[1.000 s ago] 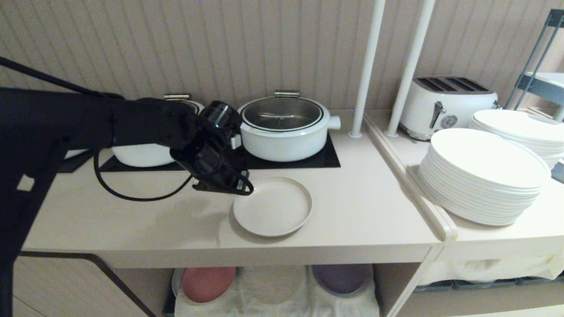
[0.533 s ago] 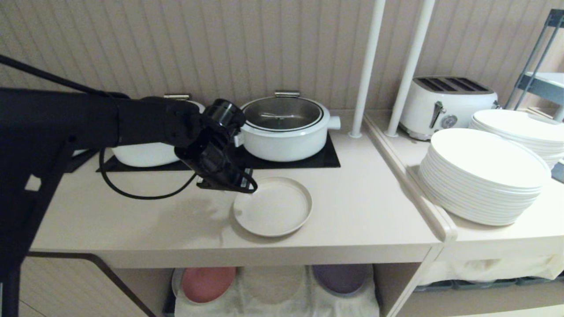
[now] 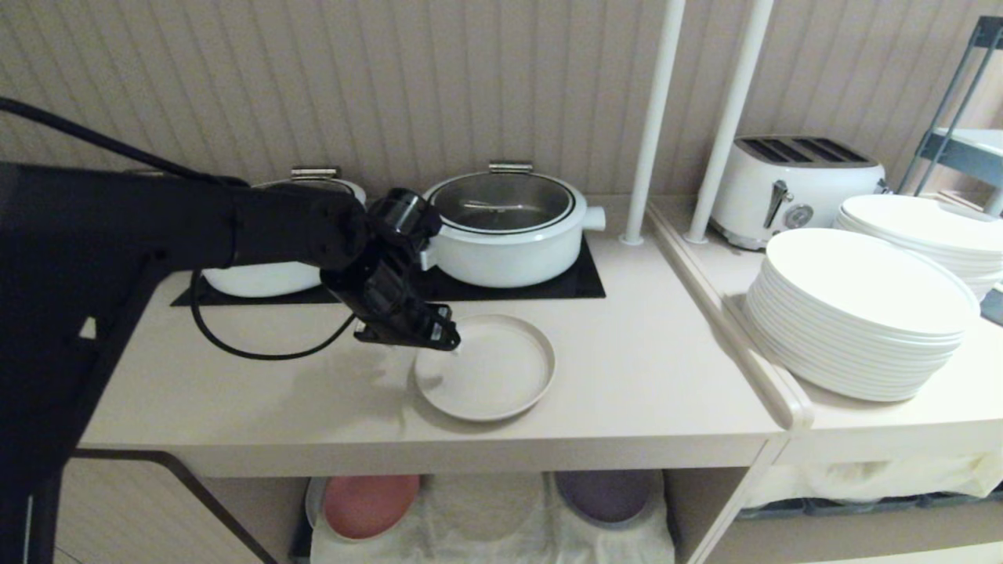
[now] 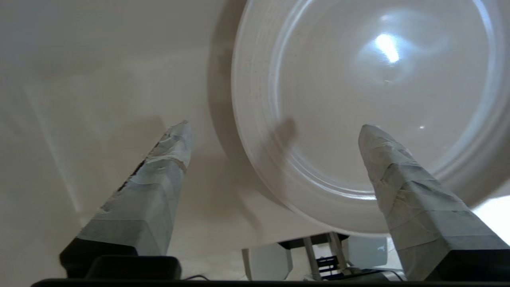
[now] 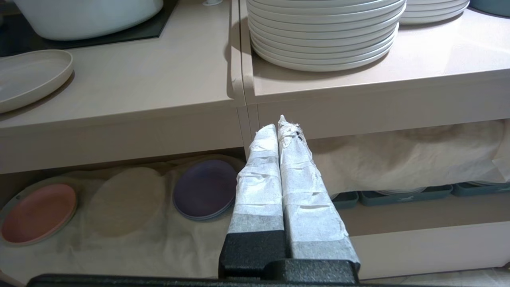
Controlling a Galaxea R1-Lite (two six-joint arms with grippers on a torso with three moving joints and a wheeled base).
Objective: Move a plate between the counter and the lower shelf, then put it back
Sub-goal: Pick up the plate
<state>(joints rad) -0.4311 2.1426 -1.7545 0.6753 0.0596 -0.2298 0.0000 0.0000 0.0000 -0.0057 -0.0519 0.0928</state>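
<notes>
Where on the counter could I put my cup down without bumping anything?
Best spot: the bare counter between the plate and the raised edge beside the white dinner plates. There is also bare room at the front left, before the cable. The back is crowded with pots, and the left gripper hangs open at the plate's rim.

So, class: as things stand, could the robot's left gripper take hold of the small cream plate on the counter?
Probably yes. The left gripper hangs open at the plate's near-left rim, one finger over the plate, one over the bare counter; nothing blocks it.
</notes>
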